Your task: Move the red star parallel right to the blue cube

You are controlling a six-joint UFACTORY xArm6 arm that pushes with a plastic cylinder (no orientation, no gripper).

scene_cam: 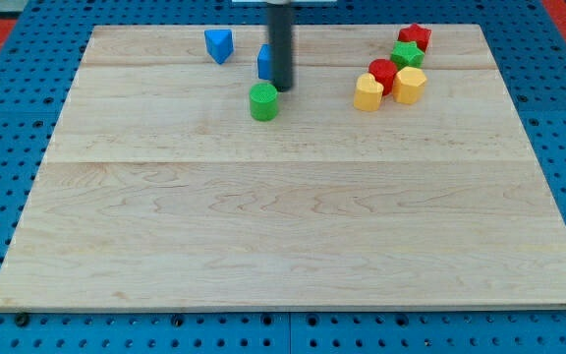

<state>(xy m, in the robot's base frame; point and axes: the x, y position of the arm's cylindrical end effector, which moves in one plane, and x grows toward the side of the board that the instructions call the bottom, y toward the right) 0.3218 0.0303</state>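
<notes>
The red star (415, 37) lies near the view's top right, touching the green star (407, 54) just below it. The blue cube (264, 62) sits at the top centre, mostly hidden behind the dark rod. My tip (282, 87) rests on the board just right of the blue cube's lower edge and just above right of the green cylinder (263, 101). The red star is far to the right of my tip.
A blue triangular block (219, 44) lies at the top left of the cube. A red cylinder (382, 74), a yellow heart-like block (367, 92) and a yellow hexagonal block (410, 85) cluster below the stars. The wooden board (283, 226) ends close behind the blocks.
</notes>
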